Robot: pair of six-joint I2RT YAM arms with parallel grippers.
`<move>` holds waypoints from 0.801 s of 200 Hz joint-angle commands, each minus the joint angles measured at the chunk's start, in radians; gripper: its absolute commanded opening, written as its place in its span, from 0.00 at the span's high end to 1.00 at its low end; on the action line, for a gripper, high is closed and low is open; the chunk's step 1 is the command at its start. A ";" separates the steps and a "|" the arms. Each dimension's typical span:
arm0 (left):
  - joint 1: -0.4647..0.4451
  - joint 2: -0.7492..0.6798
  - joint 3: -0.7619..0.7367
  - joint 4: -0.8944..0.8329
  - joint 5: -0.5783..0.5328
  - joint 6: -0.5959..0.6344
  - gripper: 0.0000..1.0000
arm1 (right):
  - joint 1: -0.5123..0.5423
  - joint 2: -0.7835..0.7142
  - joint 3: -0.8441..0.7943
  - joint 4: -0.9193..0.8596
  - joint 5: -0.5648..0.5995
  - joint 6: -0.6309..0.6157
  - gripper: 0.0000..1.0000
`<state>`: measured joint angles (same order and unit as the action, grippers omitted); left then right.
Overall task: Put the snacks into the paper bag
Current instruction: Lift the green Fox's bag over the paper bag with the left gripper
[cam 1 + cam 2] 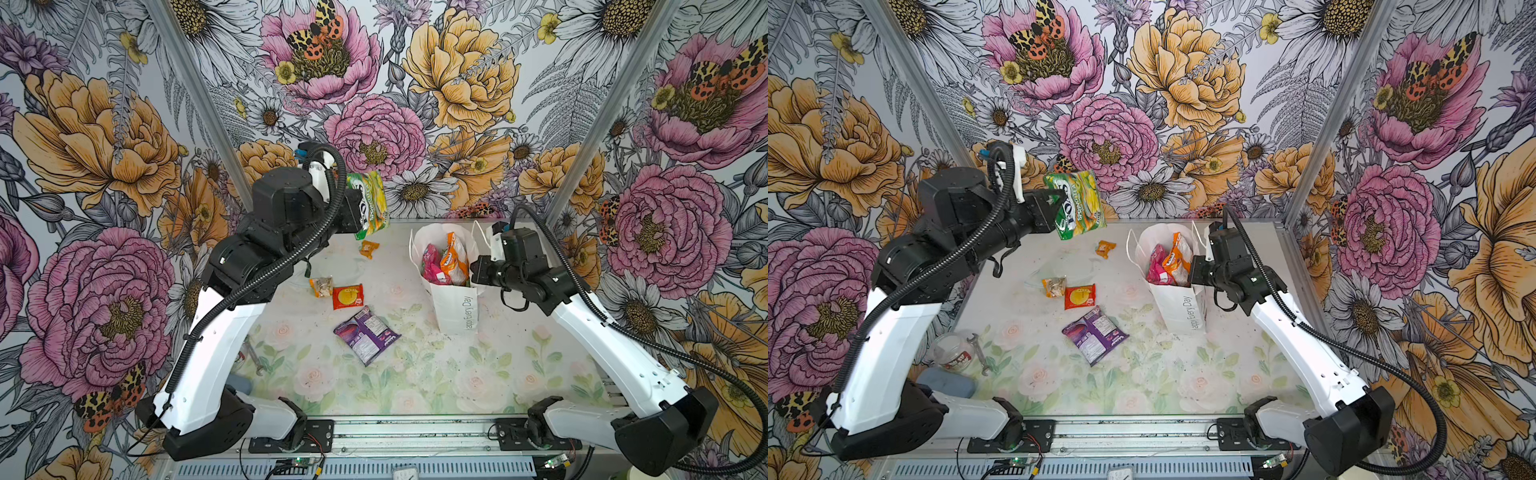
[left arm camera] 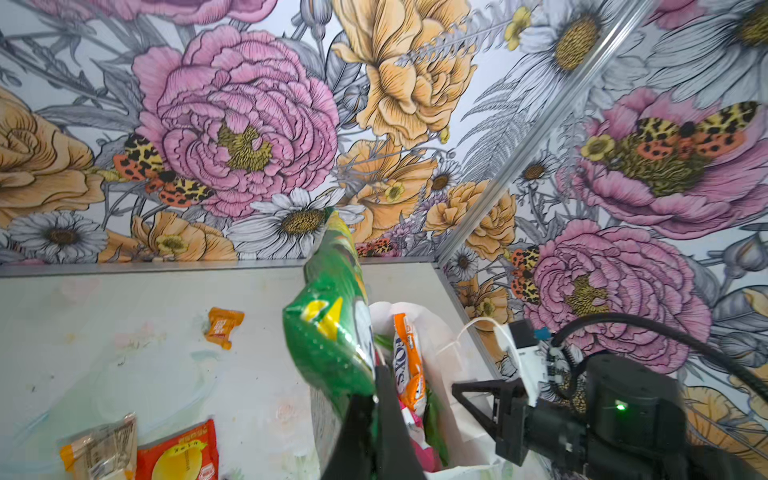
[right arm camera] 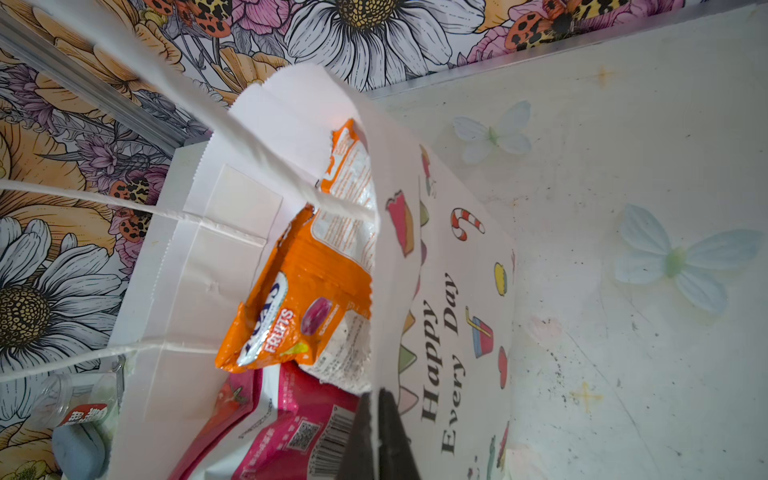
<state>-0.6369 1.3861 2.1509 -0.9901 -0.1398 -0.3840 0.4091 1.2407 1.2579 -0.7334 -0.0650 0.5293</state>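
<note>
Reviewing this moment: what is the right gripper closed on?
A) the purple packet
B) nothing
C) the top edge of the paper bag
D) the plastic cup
C: the right wrist view shows the right gripper pinching the top edge of the paper bag.

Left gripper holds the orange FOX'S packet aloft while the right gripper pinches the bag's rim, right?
No: the left gripper holds the green-yellow FOX'S packet, clear in both top views. The right gripper does pinch the paper bag's rim.
</note>
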 commanded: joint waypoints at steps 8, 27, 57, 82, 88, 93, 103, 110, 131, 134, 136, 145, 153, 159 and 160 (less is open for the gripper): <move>-0.042 0.084 0.132 -0.005 0.061 0.014 1.00 | 0.024 0.004 0.057 0.049 0.026 -0.017 1.00; -0.056 0.148 0.191 -0.026 0.092 -0.012 1.00 | 0.030 0.003 0.057 0.048 0.040 -0.016 1.00; -0.111 0.224 0.220 -0.027 0.105 -0.043 1.00 | 0.035 0.003 0.058 0.050 0.047 -0.015 1.00; -0.134 0.284 0.221 -0.030 0.143 -0.081 1.00 | 0.037 0.000 0.057 0.049 0.051 -0.017 1.00; -0.137 0.294 0.218 -0.031 0.149 -0.089 1.00 | 0.037 -0.001 0.057 0.049 0.053 -0.017 1.00; -0.139 0.302 0.215 -0.034 0.151 -0.095 1.00 | 0.037 -0.001 0.056 0.049 0.053 -0.017 1.00; -0.142 0.314 0.206 -0.033 0.156 -0.105 1.00 | 0.036 -0.003 0.057 0.049 0.055 -0.019 1.00; -0.145 0.322 0.201 -0.033 0.160 -0.112 1.00 | 0.037 -0.004 0.054 0.048 0.057 -0.019 1.00; -0.159 0.351 0.190 -0.034 0.189 -0.127 1.00 | 0.037 -0.006 0.052 0.050 0.060 -0.018 1.00; -0.161 0.354 0.189 -0.034 0.193 -0.129 1.00 | 0.037 -0.006 0.052 0.051 0.060 -0.018 1.00; -0.162 0.357 0.187 -0.033 0.195 -0.130 1.00 | 0.036 -0.006 0.052 0.050 0.061 -0.018 1.00; -0.170 0.368 0.183 -0.034 0.200 -0.133 1.00 | 0.038 -0.004 0.052 0.051 0.061 -0.019 1.00; -0.176 0.380 0.179 -0.039 0.205 -0.136 1.00 | 0.038 -0.007 0.053 0.051 0.063 -0.020 1.00; -0.179 0.389 0.183 -0.046 0.205 -0.138 1.00 | 0.037 -0.008 0.052 0.050 0.065 -0.020 1.00; -0.179 0.390 0.182 -0.047 0.207 -0.138 1.00 | 0.037 -0.008 0.052 0.050 0.065 -0.020 1.00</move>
<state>-0.7971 1.7657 2.3352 -1.0599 0.0219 -0.4942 0.4385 1.2522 1.2690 -0.7372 -0.0212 0.5293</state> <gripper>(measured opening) 0.047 0.047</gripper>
